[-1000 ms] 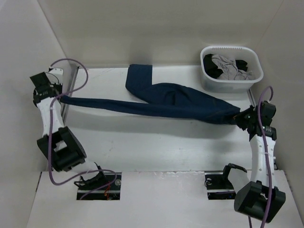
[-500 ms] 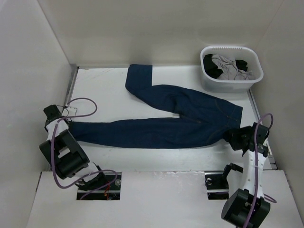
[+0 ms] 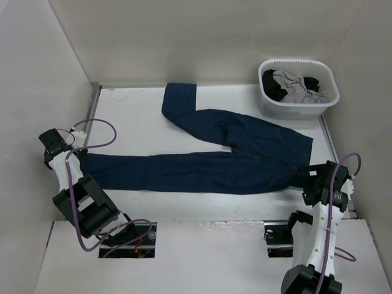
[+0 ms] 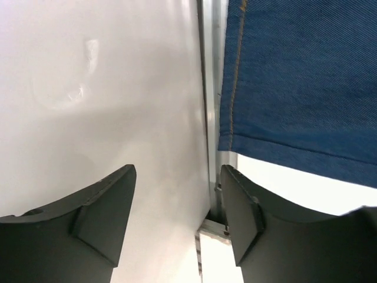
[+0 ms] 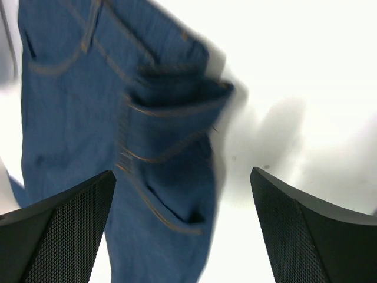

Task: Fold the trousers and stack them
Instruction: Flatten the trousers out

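The trousers (image 3: 202,162), dark blue denim, lie spread flat on the white table. One leg runs left and the other bends up towards the back wall. My left gripper (image 3: 54,147) stands open just left of the near leg's hem (image 4: 294,94), over the table's metal edge rail, with nothing between its fingers (image 4: 106,206). My right gripper (image 3: 313,184) hangs open above and just right of the waist end, holding nothing. In the right wrist view the waistband and orange-stitched pockets (image 5: 129,135) lie under the wide-apart fingers (image 5: 65,230).
A white plastic basket (image 3: 298,109) with grey-white and black garments (image 3: 294,86) stands at the back right corner. White walls close in the left, back and right. A metal rail (image 4: 209,118) runs along the table's left edge.
Both grippers have opened and let go of the trousers, which dropped from a stretched hang to lie flat. The two arms have moved down and towards the front, still near the cloth ends.
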Robot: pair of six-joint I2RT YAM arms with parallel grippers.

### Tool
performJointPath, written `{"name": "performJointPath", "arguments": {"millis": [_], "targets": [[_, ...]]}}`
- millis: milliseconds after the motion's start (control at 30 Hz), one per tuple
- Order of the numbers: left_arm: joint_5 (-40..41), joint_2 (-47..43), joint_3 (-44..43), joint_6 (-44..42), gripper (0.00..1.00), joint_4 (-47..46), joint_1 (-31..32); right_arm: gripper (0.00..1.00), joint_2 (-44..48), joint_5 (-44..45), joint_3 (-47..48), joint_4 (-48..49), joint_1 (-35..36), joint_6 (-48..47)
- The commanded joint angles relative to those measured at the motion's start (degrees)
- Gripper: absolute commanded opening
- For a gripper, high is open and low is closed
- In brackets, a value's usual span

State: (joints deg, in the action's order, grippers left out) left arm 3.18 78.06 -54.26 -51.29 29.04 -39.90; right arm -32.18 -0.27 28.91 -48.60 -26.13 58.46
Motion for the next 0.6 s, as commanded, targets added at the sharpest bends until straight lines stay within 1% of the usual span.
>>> {"name": "performJointPath", "arguments": {"millis": [0,133,200,300,400,433,500,533,567], "targets": [[-1.2,4.5,0.4,-0.8,0.60,1.4,-0.4,1.00,-3.6,4.2,0.7,-0.6,-0.1,2.6],[-1.0,9.1,2.0,-0.6,0.61,-2.0,-0.7,1.00,-9.6,2.8,-3.9,9.7,1.2,8.1],[-0.1,10.4,2.4,-0.8,0.62,-3.6,-0.6,1.00,-12.2,2.7,-4.3,10.5,2.4,10.4],[0.9,11.7,2.5,-0.8,0.62,-5.5,-0.8,0.99,-14.6,4.6,-4.2,8.8,5.3,13.1],[1.8,12.1,2.8,-1.2,0.62,-6.0,-1.0,0.89,-14.0,6.6,-4.6,4.6,6.0,14.9],[2.3,11.8,2.8,-1.5,0.62,-6.0,-1.0,0.85,-13.2,7.2,-4.7,2.1,5.7,15.2],[2.7,10.2,2.0,-2.0,0.63,-6.0,-1.0,0.82,-10.5,10.2,-4.1,-3.8,3.2,15.2],[2.5,9.3,1.3,-2.1,0.63,-5.6,-1.1,0.83,-8.6,11.5,-3.5,-6.1,1.6,15.5],[2.1,8.2,0.1,-1.9,0.65,-5.1,-1.1,0.81,-6.9,12.0,-2.4,-7.5,0.3,15.8]]}}
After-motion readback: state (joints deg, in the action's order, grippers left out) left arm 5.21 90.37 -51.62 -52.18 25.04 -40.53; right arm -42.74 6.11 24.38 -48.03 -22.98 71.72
